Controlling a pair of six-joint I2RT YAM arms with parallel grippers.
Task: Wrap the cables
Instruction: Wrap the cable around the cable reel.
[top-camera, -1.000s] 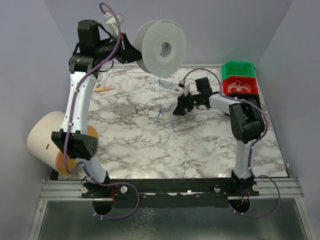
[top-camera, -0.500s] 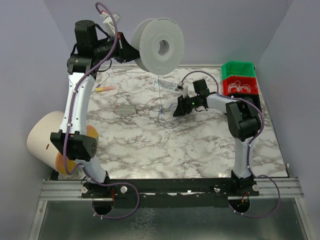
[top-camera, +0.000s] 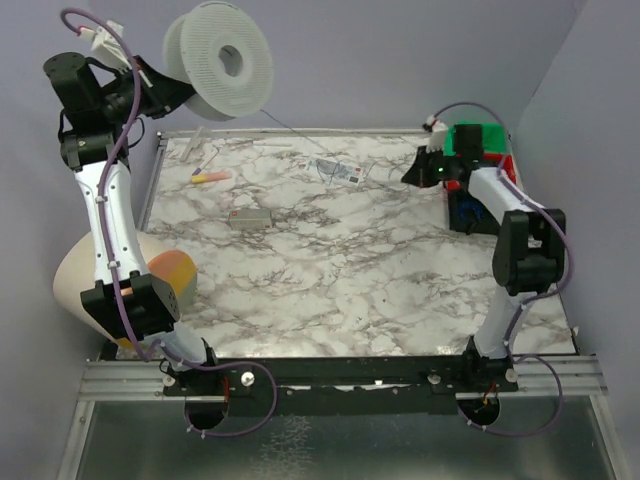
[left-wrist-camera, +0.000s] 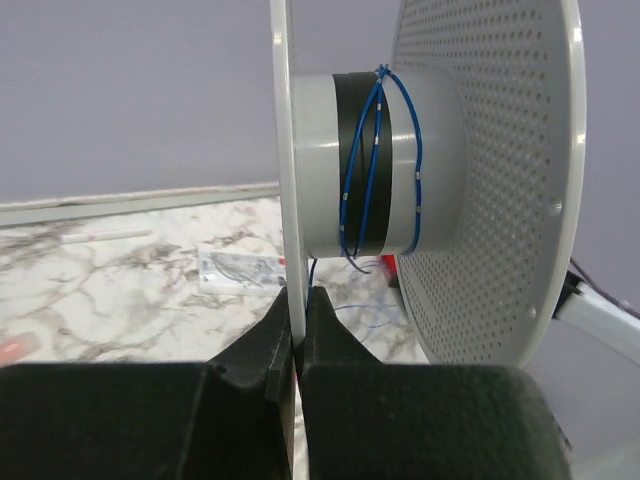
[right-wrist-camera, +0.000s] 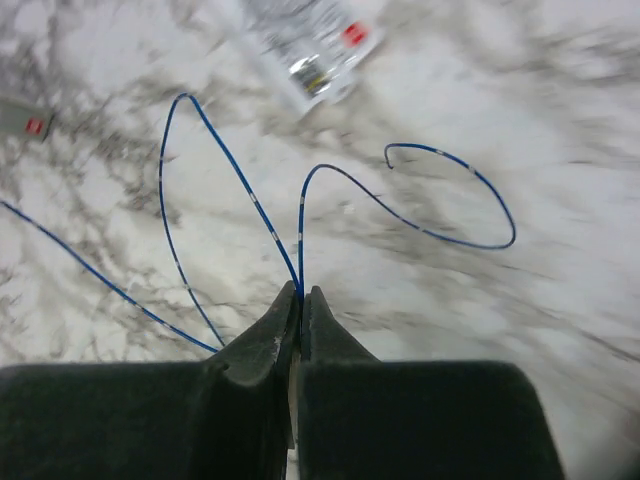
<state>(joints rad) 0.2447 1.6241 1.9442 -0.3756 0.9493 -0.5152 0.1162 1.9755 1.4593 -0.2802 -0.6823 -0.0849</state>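
Observation:
A white perforated spool (top-camera: 218, 60) hangs high at the back left, with my left gripper (top-camera: 150, 88) shut on it. In the left wrist view that gripper (left-wrist-camera: 297, 305) pinches the thin near flange (left-wrist-camera: 280, 150). A few turns of the cable (left-wrist-camera: 375, 160), a thin blue wire with white marks, lie round the grey and black hub. The cable (top-camera: 290, 132) runs as a faint line from the spool across the table toward my right gripper (top-camera: 412, 175). The right gripper (right-wrist-camera: 300, 292) is shut on the cable (right-wrist-camera: 230, 160), whose loops spread over the marble beyond the tips.
Green bin (top-camera: 476, 137) and red bin (top-camera: 505, 170) stand at the back right, beside the right arm. A flat packet (top-camera: 340, 170), a small grey box (top-camera: 250, 218) and an orange marker (top-camera: 210, 177) lie on the marble table (top-camera: 350, 290). A big white cylinder (top-camera: 75, 280) sits at the left edge.
My right gripper closed on the cable and pulled it back and to the right, toward the bins. The left arm swung the spool up and to the left. The loose tangle mid-table is gone.

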